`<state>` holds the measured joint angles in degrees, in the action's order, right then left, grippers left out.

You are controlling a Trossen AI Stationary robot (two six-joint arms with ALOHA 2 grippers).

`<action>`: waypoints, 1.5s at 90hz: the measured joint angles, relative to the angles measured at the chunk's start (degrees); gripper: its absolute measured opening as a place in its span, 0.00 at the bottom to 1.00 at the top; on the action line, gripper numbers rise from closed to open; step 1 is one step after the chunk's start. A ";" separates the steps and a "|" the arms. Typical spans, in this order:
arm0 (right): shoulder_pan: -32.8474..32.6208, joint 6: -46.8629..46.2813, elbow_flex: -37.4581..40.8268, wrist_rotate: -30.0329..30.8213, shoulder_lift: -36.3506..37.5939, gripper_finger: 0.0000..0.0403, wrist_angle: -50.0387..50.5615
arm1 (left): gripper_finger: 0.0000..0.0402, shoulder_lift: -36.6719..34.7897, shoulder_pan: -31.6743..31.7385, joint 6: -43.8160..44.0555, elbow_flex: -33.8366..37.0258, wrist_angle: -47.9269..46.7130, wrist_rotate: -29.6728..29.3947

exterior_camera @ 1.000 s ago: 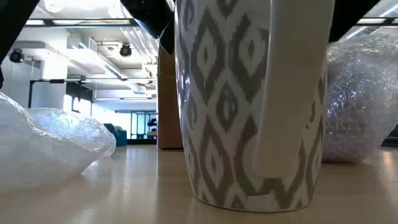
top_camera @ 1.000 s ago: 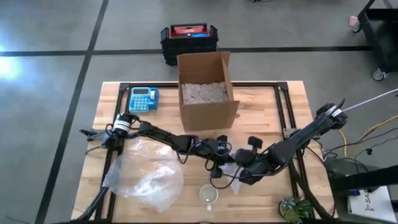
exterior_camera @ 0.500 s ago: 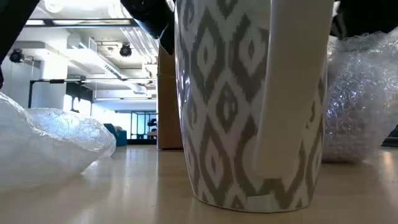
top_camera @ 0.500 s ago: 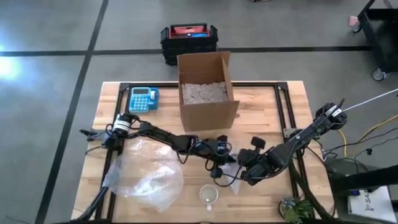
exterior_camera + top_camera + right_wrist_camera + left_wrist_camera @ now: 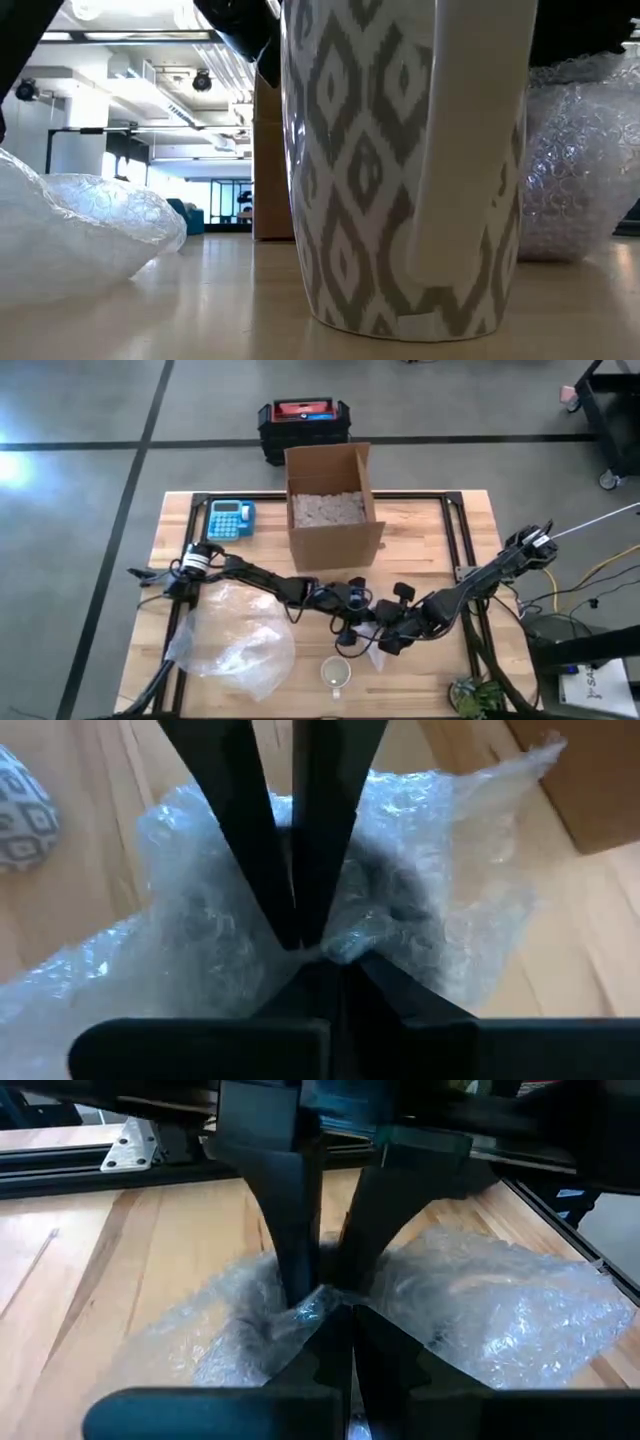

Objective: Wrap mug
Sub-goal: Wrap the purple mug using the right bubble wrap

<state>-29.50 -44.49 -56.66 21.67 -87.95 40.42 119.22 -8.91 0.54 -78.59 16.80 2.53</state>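
Near front edge of tabletop (image 5: 440, 530), mid-width: small bubble wrap sheet (image 5: 372, 647), both grippers meeting over it. Left gripper (image 5: 352, 626) and right gripper (image 5: 386, 636) each clamped on same bunched fold, tips almost touching. Mug (image 5: 337, 674) upright nearer front edge, just beside the wrap, apart from all fingers, unwrapped. Step: handling wrap. Next, likely: spread sheet, bring to mug.

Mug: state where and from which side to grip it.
Grip the mug across its open rim, coming straight down from above. It stands upright on the table, apart from the bubble wrap, with its handle toward the low camera.
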 joint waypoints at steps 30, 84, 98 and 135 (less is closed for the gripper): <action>0.51 4.65 0.40 -1.00 -0.27 0.01 -5.16 | 0.00 -5.70 -0.05 -0.26 0.13 -4.66 -0.32; 2.01 4.41 -5.97 -4.59 1.51 0.01 4.05 | 0.00 2.16 0.11 -0.22 -0.15 -1.42 -0.32; 2.14 4.45 -13.25 -4.61 2.46 0.01 11.86 | 0.00 2.16 0.11 -0.20 -0.15 -1.71 -0.41; 3.00 5.09 -10.24 -11.45 -1.92 0.01 8.02 | 0.00 2.16 0.15 -0.20 -0.11 -1.03 -0.46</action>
<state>-26.50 -39.40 -66.90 10.22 -89.88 48.44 121.38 -8.75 0.34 -78.70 15.77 2.07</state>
